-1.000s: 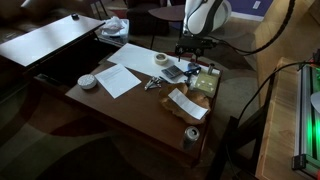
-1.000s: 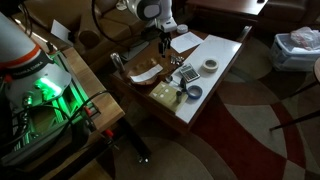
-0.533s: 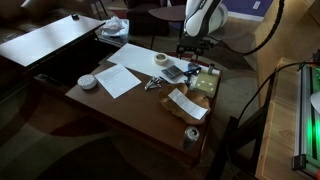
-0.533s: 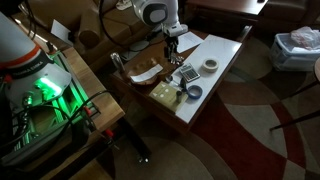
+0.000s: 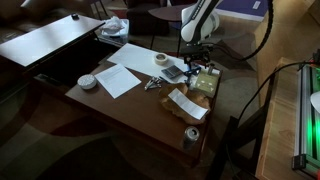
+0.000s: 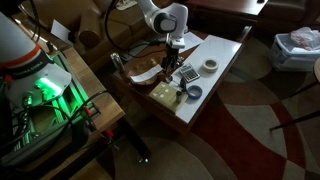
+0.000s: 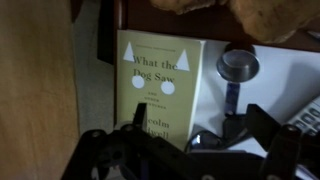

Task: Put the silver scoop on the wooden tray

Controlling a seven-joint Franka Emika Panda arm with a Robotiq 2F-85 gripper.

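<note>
Arm is bent over table (image 5: 110, 100), gripper (image 5: 196, 64) pointed down at a slant, fingers spread, nothing held. In wrist view silver scoop (image 7: 236, 70) is seen on white surface just right of book (image 7: 160, 85); wooden tray (image 7: 35, 100) lies at top of view.

The silver scoop (image 7: 237, 70) is seen in the wrist view lying flat on the white surface (image 7: 285, 70), just beside a book (image 7: 160, 90), bowl uppermost and handle directed downward. The wooden tray (image 5: 203, 92), light brown and shallow, is set flat near one end of the tabletop.
</note>
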